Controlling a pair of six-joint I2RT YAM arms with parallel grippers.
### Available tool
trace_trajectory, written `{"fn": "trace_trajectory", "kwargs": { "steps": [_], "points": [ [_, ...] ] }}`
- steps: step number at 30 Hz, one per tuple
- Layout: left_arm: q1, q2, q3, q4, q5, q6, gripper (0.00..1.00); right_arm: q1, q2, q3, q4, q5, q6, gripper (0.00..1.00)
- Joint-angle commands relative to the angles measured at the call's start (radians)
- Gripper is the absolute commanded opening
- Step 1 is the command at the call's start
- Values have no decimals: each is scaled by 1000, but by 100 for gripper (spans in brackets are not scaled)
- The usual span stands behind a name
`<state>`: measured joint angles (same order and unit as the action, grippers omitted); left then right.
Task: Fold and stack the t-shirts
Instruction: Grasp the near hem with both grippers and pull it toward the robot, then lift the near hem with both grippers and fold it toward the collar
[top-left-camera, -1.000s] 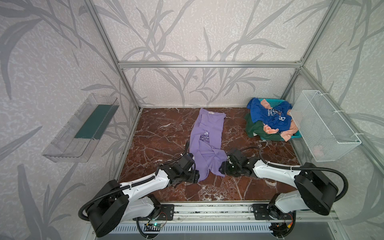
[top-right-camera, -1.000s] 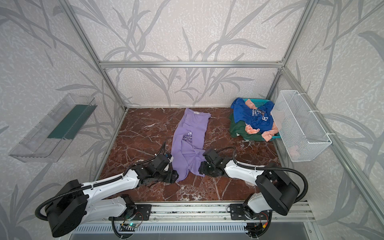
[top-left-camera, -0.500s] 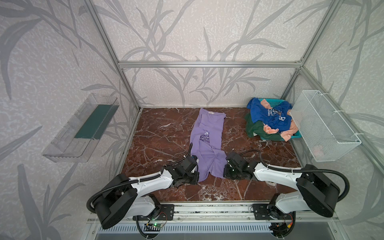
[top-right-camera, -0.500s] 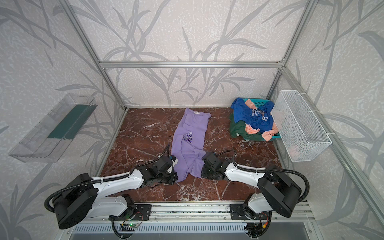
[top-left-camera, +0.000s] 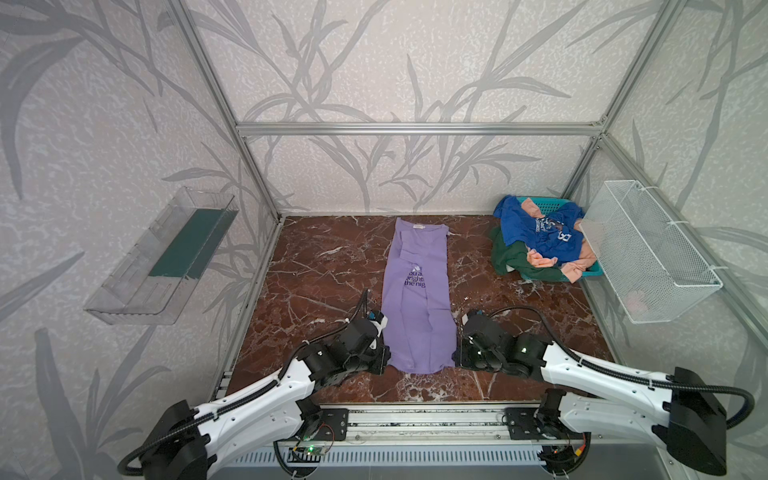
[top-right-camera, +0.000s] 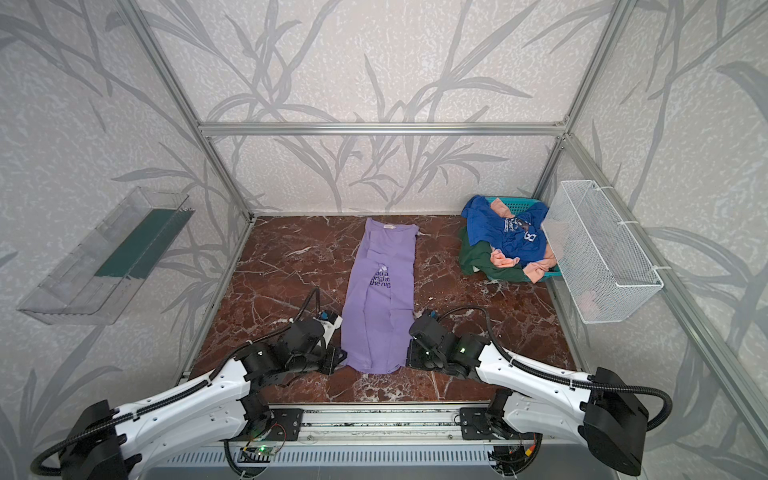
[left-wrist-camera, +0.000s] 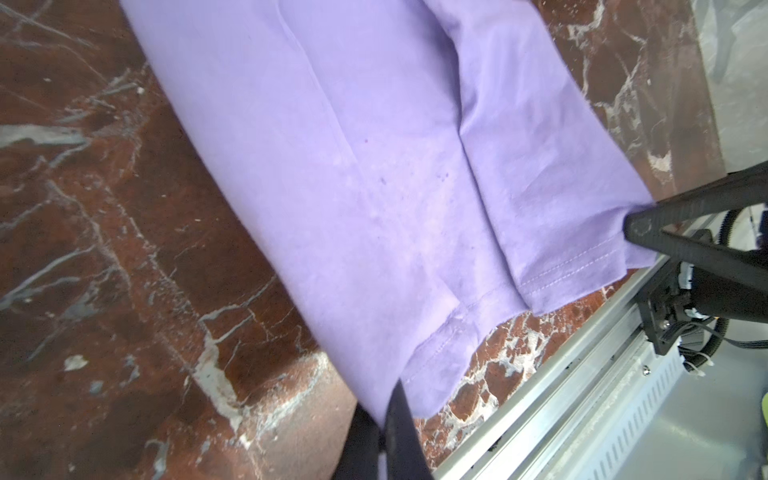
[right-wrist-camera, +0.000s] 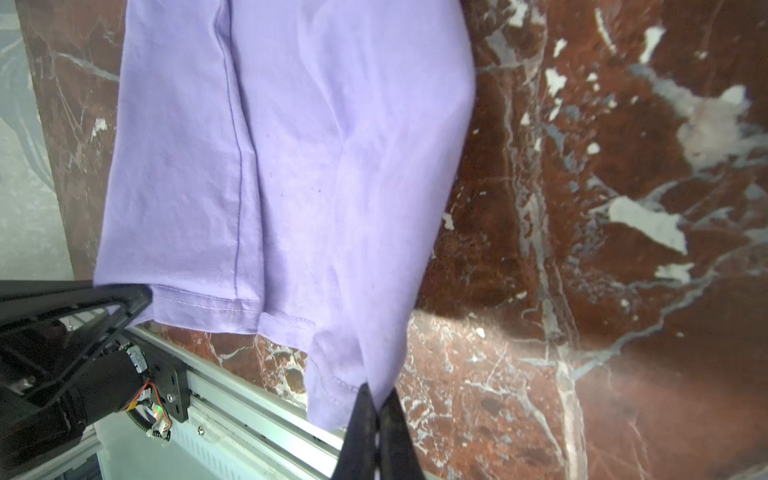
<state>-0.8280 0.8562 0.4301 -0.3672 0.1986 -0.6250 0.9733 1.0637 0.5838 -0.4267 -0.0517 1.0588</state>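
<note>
Now left gripper (left-wrist-camera: 387, 409) and right gripper (right-wrist-camera: 376, 400) pinch 2 hem corners of the lavender shirt (top-left-camera: 417, 320) (bare marble (top-left-camera: 324, 270) around).

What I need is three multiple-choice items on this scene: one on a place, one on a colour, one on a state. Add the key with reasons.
1. The purple shirt lies:
A. flat on the table, mid-width
B. crumpled in the far right corner
C. draped over an arm

2. The top shirt of the pile is:
A. white
B. blue
C. yellow

3. The left hand and right hand are:
A. both open above the shirt
B. one shut, one open
C. both shut on the purple shirt's near hem

Key:
1 A: in both top views it stretches flat from the back edge toward the front.
2 B: blue cloth lies uppermost there.
3 C: each wrist view shows a hem corner pinched.
</note>
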Motion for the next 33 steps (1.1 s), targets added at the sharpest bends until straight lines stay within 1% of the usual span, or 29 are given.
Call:
{"fn": "trace_trajectory", "kwargs": {
  "steps": [1,3,4,5,8,19,26,30,33],
  "points": [
    [-8,-90,-10,-119,-27,-32,0,40,-35,-8,-90,39,48,0],
    [-10,-143,-17,-156,-32,-39,0,44,-50,-7,-97,44,56,0],
    [-11,-163,-21,-165,-33,-44,0,74,-57,-7,-99,46,61,0],
    [-13,-182,-29,-166,-31,-55,0,79,-64,-6,-97,47,64,0],
    [-17,-199,-33,-163,-24,-71,0,87,-80,-4,-89,51,70,0],
    [-20,-120,30,-119,4,-79,0,90,-99,20,-77,72,59,0],
    [-20,-80,86,-93,-27,-61,0,90,-116,25,-53,143,65,0],
    [-19,-28,125,-85,-34,-54,0,79,-125,48,-63,186,47,0],
    [-19,31,145,-57,-39,-52,0,58,-113,66,-65,174,18,0]
  ]
}}
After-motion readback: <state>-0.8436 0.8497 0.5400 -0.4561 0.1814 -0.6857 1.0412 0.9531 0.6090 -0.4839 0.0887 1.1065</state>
